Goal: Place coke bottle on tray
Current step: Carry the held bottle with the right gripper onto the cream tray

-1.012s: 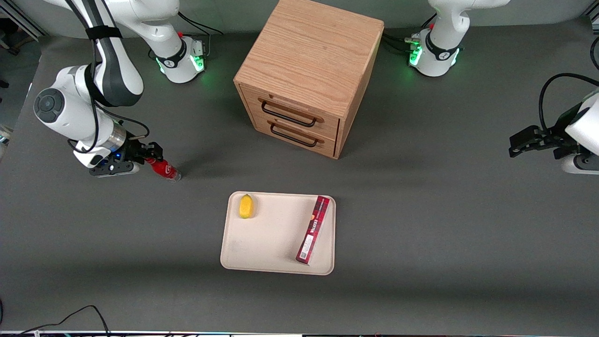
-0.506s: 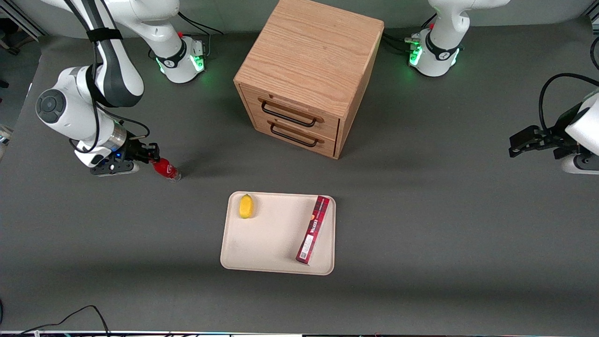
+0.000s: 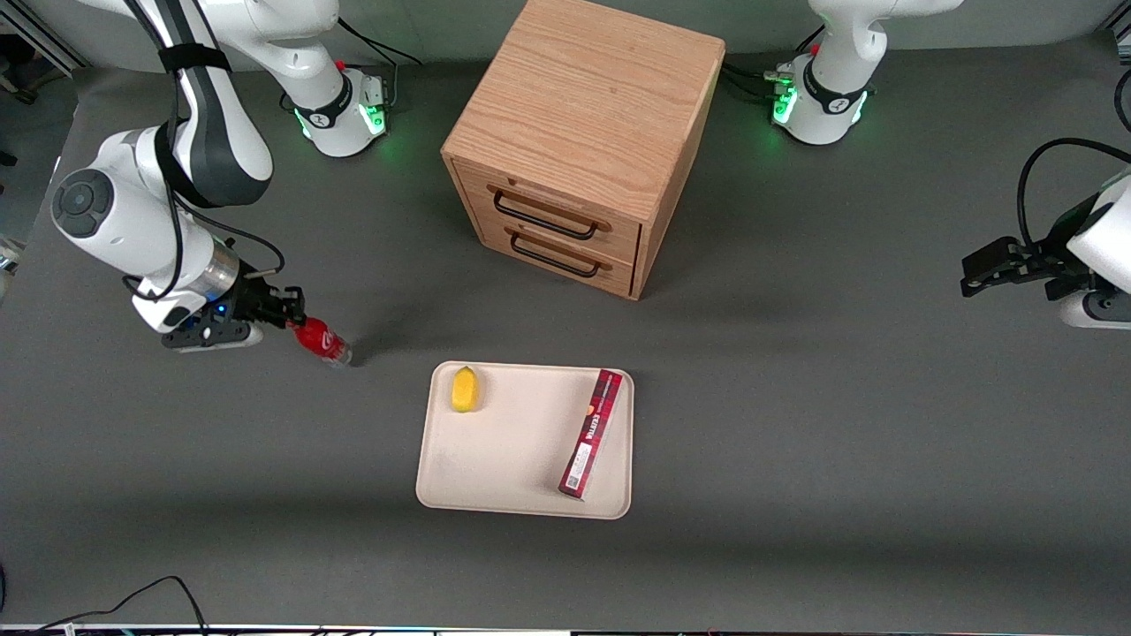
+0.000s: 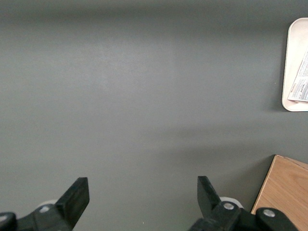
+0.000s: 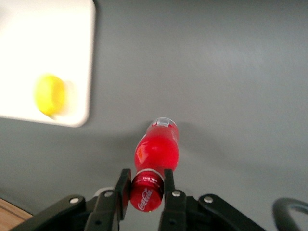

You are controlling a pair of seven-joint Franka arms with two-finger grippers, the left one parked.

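The small red coke bottle (image 3: pixel 322 342) (image 5: pixel 156 154) hangs tilted over the grey table toward the working arm's end, held by its red cap. My gripper (image 3: pixel 288 316) (image 5: pixel 147 188) is shut on that cap, one finger pressing on each side. The bottle's clear base points toward the tray. The cream-beige tray (image 3: pixel 508 450) (image 5: pixel 72 57) lies flat near the table's middle, nearer the front camera than the cabinet, a short way from the bottle.
A yellow lemon (image 3: pixel 465 389) (image 5: pixel 49 95) sits in the tray's corner closest to the bottle. A long dark-red box (image 3: pixel 590 433) lies along the tray's edge toward the parked arm. A wooden two-drawer cabinet (image 3: pixel 579 141) stands farther back.
The gripper with the bottle has shifted a little nearer the front camera and toward the tray; the bottle's base now sits closer to the tray's corner.
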